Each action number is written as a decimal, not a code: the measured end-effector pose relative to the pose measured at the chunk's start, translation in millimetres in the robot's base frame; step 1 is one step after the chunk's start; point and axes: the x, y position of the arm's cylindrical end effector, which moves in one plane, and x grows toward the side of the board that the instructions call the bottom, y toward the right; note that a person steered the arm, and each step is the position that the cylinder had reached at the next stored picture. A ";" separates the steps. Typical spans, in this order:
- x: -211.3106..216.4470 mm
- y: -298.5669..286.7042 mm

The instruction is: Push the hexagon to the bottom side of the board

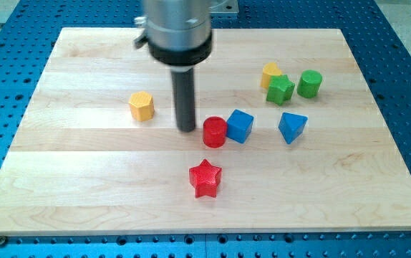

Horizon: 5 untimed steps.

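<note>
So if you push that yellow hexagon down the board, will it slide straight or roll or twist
The yellow hexagon sits flat on the smooth wooden board, so it will probably slide, not roll. It looks squat, so tipping seems unlikely. My tip is to its right in the view, beside the red cylinder; an off-centre push on a flat side may twist it.

Hexagon (141,106) left of center on the surface (84,186), my tip (186,129) to its right, cylinder (215,132) and cube (240,126) touching just right of the tip, star (205,179) below them, triangle (292,127) farther right, three blocks (283,84) clustered at upper right.
</note>
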 end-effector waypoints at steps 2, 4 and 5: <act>68.3 -8.7; 79.4 -89.6; 29.9 -173.6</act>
